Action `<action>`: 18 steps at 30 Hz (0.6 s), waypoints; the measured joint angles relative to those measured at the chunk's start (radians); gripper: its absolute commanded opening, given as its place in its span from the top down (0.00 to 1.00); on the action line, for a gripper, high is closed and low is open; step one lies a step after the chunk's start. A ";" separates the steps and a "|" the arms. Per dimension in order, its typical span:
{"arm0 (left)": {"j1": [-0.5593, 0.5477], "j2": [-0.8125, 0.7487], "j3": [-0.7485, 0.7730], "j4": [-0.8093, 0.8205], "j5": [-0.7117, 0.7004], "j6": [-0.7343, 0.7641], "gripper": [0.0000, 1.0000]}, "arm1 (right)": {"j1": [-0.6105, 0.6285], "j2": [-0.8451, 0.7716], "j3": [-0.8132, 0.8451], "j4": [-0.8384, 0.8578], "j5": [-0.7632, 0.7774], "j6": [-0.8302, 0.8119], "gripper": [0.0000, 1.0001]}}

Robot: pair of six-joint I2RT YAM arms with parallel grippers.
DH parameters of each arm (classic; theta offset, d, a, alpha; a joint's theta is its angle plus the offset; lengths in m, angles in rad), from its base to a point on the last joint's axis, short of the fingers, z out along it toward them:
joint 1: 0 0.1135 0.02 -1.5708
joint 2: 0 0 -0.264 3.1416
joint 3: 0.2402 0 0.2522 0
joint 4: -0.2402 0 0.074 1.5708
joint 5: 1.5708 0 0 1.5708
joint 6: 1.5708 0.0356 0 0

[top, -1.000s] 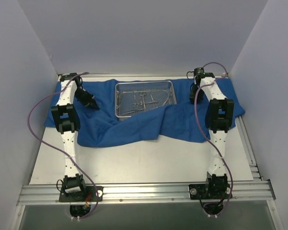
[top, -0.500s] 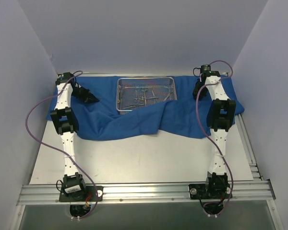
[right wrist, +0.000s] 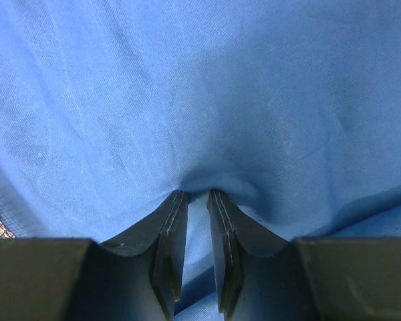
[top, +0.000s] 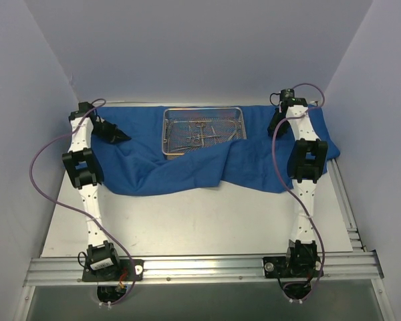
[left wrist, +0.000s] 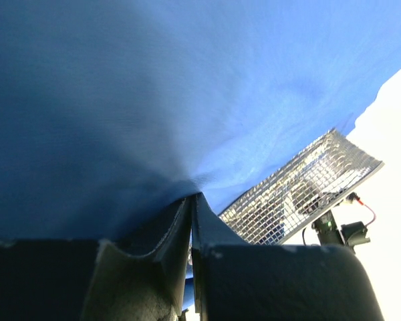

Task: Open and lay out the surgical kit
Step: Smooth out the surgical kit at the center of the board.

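Note:
The royal-blue cloth wrap point(top: 187, 170) lies spread across the back of the table, its front edge rumpled. On it stands the silver wire-mesh tray point(top: 202, 110) with several thin ring-handled instruments point(top: 200, 132) inside. My left gripper point(top: 123, 137) is left of the tray, low over the cloth; in the left wrist view this gripper point(left wrist: 191, 198) is shut on a pinched fold of cloth point(left wrist: 154, 100), with the tray point(left wrist: 301, 190) beyond. My right gripper point(top: 275, 128) is right of the tray. Its jaws point(right wrist: 197, 194) stand slightly apart, with a pucker of cloth point(right wrist: 220, 87) at the tips.
White walls close in the table on the left, back and right. Bare white tabletop point(top: 200, 221) runs from the cloth's front edge to the arm bases. Purple cables point(top: 43, 160) loop beside both arms.
My left gripper has moved left and back, drawing the cloth's left side with it. The right arm moved toward the back wall and its jaws have parted a little.

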 measured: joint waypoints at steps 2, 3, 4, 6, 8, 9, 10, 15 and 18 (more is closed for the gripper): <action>0.020 0.000 0.006 0.000 -0.012 0.005 0.85 | 0.000 0.001 0.002 0.000 -0.003 -0.001 0.76; 0.031 0.000 0.009 0.000 -0.016 0.009 0.84 | 0.000 0.001 0.002 0.001 -0.006 -0.003 0.75; 0.043 0.000 0.010 0.000 -0.018 0.013 0.82 | 0.000 0.001 0.002 0.002 -0.010 -0.005 0.74; 0.064 0.000 0.016 0.000 -0.022 0.023 0.77 | -0.002 -0.001 0.001 0.008 -0.022 -0.012 0.68; 0.079 -0.002 0.025 0.000 -0.031 0.032 0.74 | -0.002 -0.003 0.001 0.018 -0.039 -0.018 0.60; 0.081 -0.006 0.025 0.000 -0.037 0.037 0.73 | -0.002 -0.004 0.001 0.023 -0.049 -0.017 0.58; 0.081 -0.012 0.024 0.000 -0.048 0.044 0.73 | -0.002 -0.004 0.003 0.028 -0.057 -0.017 0.52; 0.055 -0.116 -0.074 0.008 -0.174 0.102 0.67 | -0.004 -0.005 0.018 0.039 -0.082 0.000 0.41; 0.020 -0.229 -0.161 -0.001 -0.263 0.144 0.64 | -0.009 -0.013 0.019 0.035 -0.082 0.006 0.36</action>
